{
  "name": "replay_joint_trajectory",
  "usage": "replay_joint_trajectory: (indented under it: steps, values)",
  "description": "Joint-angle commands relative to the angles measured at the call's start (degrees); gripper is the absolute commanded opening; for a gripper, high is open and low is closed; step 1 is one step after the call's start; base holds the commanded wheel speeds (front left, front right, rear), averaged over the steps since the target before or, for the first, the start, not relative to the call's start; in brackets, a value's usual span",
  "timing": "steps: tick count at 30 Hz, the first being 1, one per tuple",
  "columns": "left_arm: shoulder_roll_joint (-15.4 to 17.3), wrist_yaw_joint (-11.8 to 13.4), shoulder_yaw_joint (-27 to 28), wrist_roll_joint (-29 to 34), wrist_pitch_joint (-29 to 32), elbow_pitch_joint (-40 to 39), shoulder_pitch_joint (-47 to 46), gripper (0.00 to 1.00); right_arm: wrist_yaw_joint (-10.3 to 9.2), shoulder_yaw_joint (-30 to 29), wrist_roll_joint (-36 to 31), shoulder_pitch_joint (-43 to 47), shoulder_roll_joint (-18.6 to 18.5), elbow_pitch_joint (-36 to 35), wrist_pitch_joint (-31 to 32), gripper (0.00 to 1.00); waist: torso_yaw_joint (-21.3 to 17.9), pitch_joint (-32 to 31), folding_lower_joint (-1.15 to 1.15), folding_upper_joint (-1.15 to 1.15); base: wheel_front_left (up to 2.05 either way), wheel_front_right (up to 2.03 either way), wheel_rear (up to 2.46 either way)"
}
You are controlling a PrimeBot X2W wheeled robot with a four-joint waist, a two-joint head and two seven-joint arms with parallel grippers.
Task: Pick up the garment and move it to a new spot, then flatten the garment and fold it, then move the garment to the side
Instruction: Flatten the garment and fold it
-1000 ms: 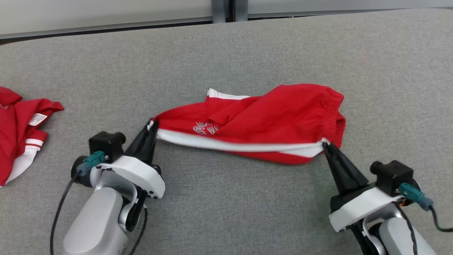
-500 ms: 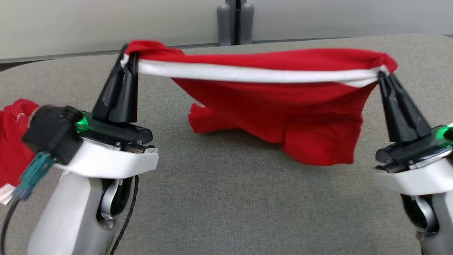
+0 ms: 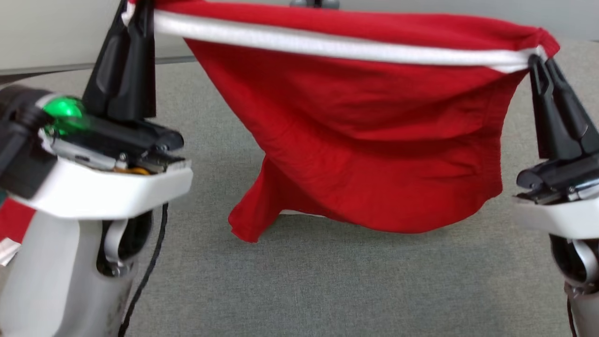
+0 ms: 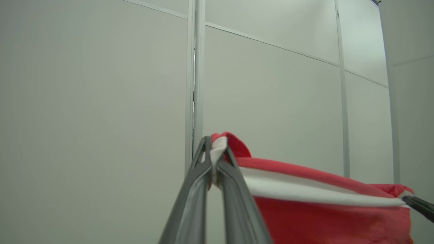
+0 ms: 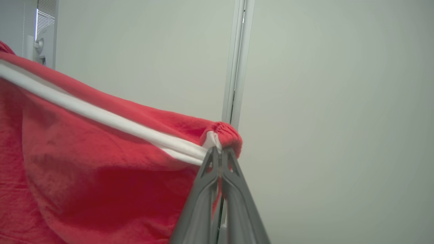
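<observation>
garment (image 3: 365,154) hangs stretched between left gripper (image 4: 214,152) and right gripper (image 3: 542,63), each clamped on one end of its white-striped edge, above grey table (image 3: 327,290).

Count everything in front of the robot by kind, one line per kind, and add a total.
Garments: 2, the red garment hanging between the grippers and a second garment, also red, at the table's left edge.
Grippers: 2, the left gripper and the right gripper, each shut on the hanging one's white-striped edge.
Tables: 1, the grey table.
Total: 5.
</observation>
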Motion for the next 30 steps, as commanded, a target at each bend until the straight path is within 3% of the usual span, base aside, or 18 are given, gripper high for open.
replay_joint_trajectory:
  steps: [1, 9, 17, 23, 30]
  values:
    - [0.14, -0.83, 0.34, -0.94, 0.24, 1.68, -2.78, 0.00, -0.04, -0.34, 0.79, -1.96, -0.34, 0.45, 0.12, 0.00, -0.06, 2.22, 0.00, 0.00, 0.00, 0.00, 0.00]
    - [-2.18, -5.06, 0.14, -1.83, -2.69, 17.56, -21.33, 0.00, -0.04, 1.32, 3.62, -17.18, -2.31, 7.68, -2.40, 0.00, 0.13, 9.85, 0.00, 0.00, 0.00, 0.00, 0.00]
    - [-4.53, -7.02, 0.51, 0.04, -6.89, 38.41, -39.93, 0.00, -0.03, 7.76, 6.97, -37.49, -0.99, 23.99, -7.38, 0.00, -0.01, 12.55, 0.00, 0.00, 0.00, 0.00, 0.00]
    - [-5.64, -7.85, 0.07, 0.81, -7.73, 55.65, -42.70, 0.00, -0.03, 11.16, 9.27, -45.64, 3.23, 41.44, -9.73, 0.00, -0.07, 12.58, 0.00, 0.00, 0.00, 0.00, 0.00]
    - [-7.81, -8.91, 1.53, -1.27, -7.96, 71.33, -36.38, 0.00, -0.04, 17.17, 12.91, -44.27, 7.40, 57.73, -10.19, 0.00, -0.56, 13.64, 0.00, 0.00, 0.00, 0.00, 0.00]
